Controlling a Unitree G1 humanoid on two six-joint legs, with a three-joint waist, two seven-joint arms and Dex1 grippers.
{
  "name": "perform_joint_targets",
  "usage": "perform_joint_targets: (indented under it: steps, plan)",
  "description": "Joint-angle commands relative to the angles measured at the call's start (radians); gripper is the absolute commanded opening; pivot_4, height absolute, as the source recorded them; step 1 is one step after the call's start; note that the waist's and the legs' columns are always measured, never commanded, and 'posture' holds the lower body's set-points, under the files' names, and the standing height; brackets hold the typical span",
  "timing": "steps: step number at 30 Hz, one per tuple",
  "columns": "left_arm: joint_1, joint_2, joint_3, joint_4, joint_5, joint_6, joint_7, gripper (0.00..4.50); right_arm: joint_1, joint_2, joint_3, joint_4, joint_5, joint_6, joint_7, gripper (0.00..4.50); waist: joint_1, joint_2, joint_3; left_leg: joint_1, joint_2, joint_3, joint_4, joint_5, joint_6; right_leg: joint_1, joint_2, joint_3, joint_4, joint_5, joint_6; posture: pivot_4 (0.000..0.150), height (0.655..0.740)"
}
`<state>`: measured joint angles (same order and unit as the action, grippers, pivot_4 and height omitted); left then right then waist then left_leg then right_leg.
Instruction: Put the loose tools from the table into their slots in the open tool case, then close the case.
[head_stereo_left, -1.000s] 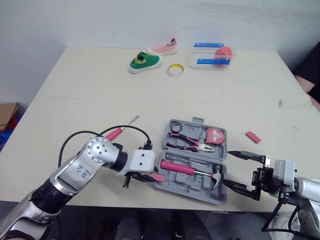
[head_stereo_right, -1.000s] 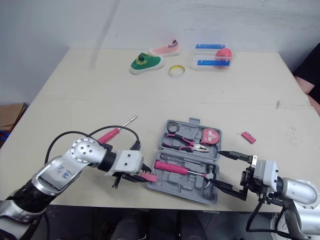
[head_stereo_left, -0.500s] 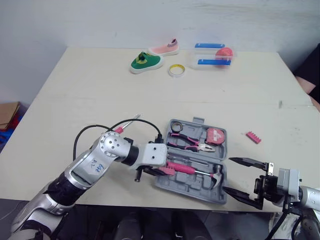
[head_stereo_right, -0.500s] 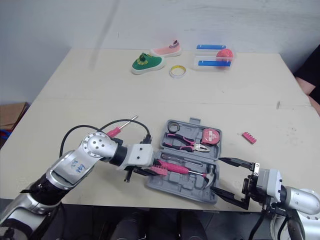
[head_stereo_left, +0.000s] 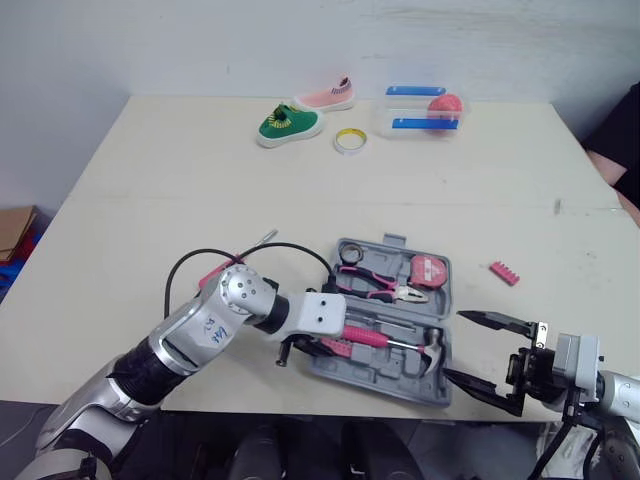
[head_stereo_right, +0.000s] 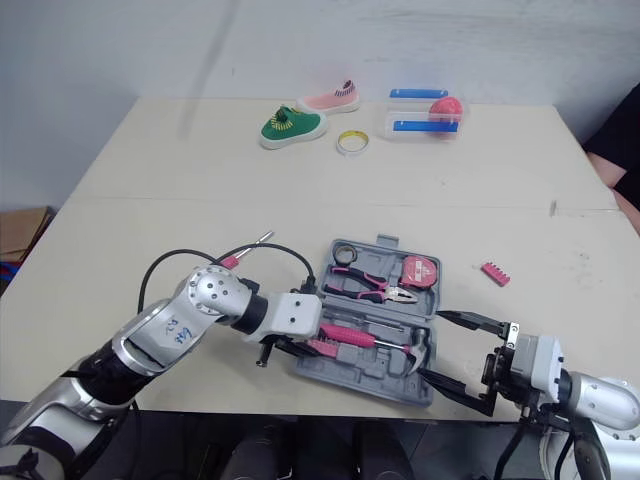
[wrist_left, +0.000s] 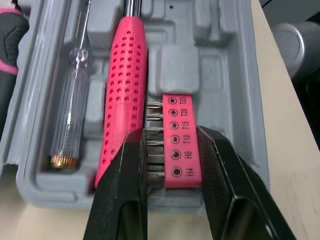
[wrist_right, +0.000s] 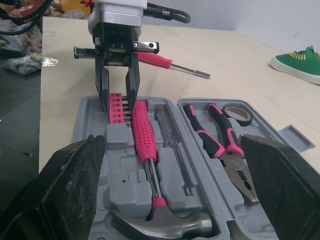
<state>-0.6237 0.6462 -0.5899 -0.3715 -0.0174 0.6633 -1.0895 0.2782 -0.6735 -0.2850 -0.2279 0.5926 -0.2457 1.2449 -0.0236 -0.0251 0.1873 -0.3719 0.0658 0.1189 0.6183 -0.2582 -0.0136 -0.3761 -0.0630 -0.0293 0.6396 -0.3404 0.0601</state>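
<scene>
My left hand (wrist_left: 171, 137) has carried the bit holder (wrist_left: 181, 145) from beside the case (head_stereo_left: 380, 372) to inside it. Still pinched, the holder lies against the hammer (wrist_left: 125, 95) handle. My right hand (head_stereo_left: 454, 343), spread, has eased back from the case's corner.

There, on the pink bit holder (wrist_left: 182, 142), a row of size marks, one beside each bit socket: T25, T20, T15, T10, H6, H4.
</scene>
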Motion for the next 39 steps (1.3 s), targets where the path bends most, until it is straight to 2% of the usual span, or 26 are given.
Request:
perform_joint_targets:
  steps: [1,10,11,12,17,23,26,28,30,32,35,37,39]
  plan:
    - [-0.005,0.000,0.000,-0.008,0.025,0.002,0.015,0.72,-0.005,0.013,-0.016,0.029,0.005,-0.036,0.020,4.50,0.000,0.000,0.000,0.000,0.000,0.000,0.000,0.000,0.000,0.000,0.000,0.000,0.000,0.000,0.000,0.150,0.7400]
    - [0.002,-0.030,0.017,0.023,0.021,-0.042,0.026,0.72,-0.012,0.048,-0.028,0.189,0.005,-0.161,0.114,4.50,0.005,0.000,0.000,0.000,0.000,0.000,0.003,-0.001,0.001,0.000,0.000,0.000,0.002,0.000,0.000,0.150,0.7400]
    - [0.001,-0.029,0.024,0.020,0.008,-0.032,0.016,1.52,-0.011,0.050,-0.029,0.200,0.006,-0.172,0.121,4.50,0.006,0.000,0.000,0.000,0.000,0.000,0.003,-0.001,0.001,0.000,-0.001,0.001,0.002,0.000,0.000,0.150,0.7400]
    - [-0.001,-0.024,0.025,0.016,0.008,-0.038,0.009,1.78,-0.008,0.052,-0.031,0.209,0.008,-0.182,0.129,4.50,0.006,0.000,0.000,0.000,0.000,0.000,0.004,-0.001,0.002,0.000,-0.001,0.001,0.002,0.000,0.000,0.150,0.7400]
    - [-0.006,-0.008,0.063,-0.050,-0.023,-0.063,-0.011,3.81,0.023,0.053,-0.041,0.233,0.026,-0.216,0.166,4.50,0.012,0.000,0.000,0.000,0.000,0.000,0.004,-0.001,0.002,0.000,-0.001,0.001,0.003,0.000,0.000,0.150,0.7400]
    - [-0.008,0.075,0.178,-0.161,-0.151,0.016,-0.087,3.81,0.045,0.046,-0.046,0.231,0.049,-0.222,0.191,4.50,0.006,0.000,0.000,0.001,0.001,0.001,0.003,-0.001,0.001,0.000,0.000,0.001,0.004,-0.001,-0.001,0.150,0.7400]
    - [0.026,0.040,0.256,-0.127,-0.222,-0.076,-0.086,3.81,0.045,0.048,-0.045,0.254,0.051,-0.230,0.203,4.50,0.008,0.000,0.000,0.001,0.001,0.001,0.004,-0.001,0.001,0.000,-0.001,0.001,0.004,-0.001,-0.001,0.150,0.7400]
    - [0.054,0.005,0.301,-0.077,-0.253,-0.179,-0.087,3.26,0.042,0.049,-0.043,0.263,0.049,-0.233,0.206,4.50,0.010,0.000,0.000,0.001,0.001,0.001,0.004,-0.001,0.001,0.001,-0.001,0.001,0.004,-0.001,-0.001,0.150,0.7400]
    - [0.084,-0.053,0.355,0.000,-0.291,-0.235,-0.059,2.53,0.036,0.050,-0.040,0.271,0.046,-0.233,0.205,4.50,0.010,0.000,0.000,0.001,0.001,0.001,0.005,-0.002,0.001,0.001,-0.001,0.001,0.004,-0.001,-0.001,0.150,0.7400]
    - [0.107,-0.101,0.385,0.062,-0.321,-0.265,-0.041,1.59,0.030,0.051,-0.037,0.276,0.041,-0.234,0.203,4.50,0.010,0.000,0.000,0.001,0.001,0.001,0.005,-0.002,0.001,0.001,0.000,0.001,0.005,-0.001,-0.001,0.150,0.7400]
    - [0.132,-0.093,0.354,0.115,-0.284,-0.381,-0.095,0.17,0.022,0.049,-0.034,0.273,0.034,-0.229,0.195,4.50,0.008,0.000,0.000,0.001,0.001,0.001,0.006,-0.002,0.001,0.001,0.000,0.001,0.005,-0.001,-0.001,0.150,0.7400]
    - [0.164,-0.083,0.309,0.176,-0.260,-0.486,-0.162,0.03,0.009,0.044,-0.032,0.264,0.026,-0.219,0.181,4.50,0.007,0.000,0.000,0.001,0.001,0.001,0.005,-0.002,0.000,0.001,0.000,0.001,0.005,-0.001,-0.001,0.150,0.7400]
    - [0.181,-0.096,0.299,0.263,-0.234,-0.552,-0.160,0.03,0.003,0.044,-0.029,0.254,0.020,-0.210,0.165,4.50,0.006,0.001,0.000,0.001,0.001,0.001,0.005,-0.002,0.000,0.001,0.000,0.001,0.005,-0.001,-0.001,0.150,0.7400]
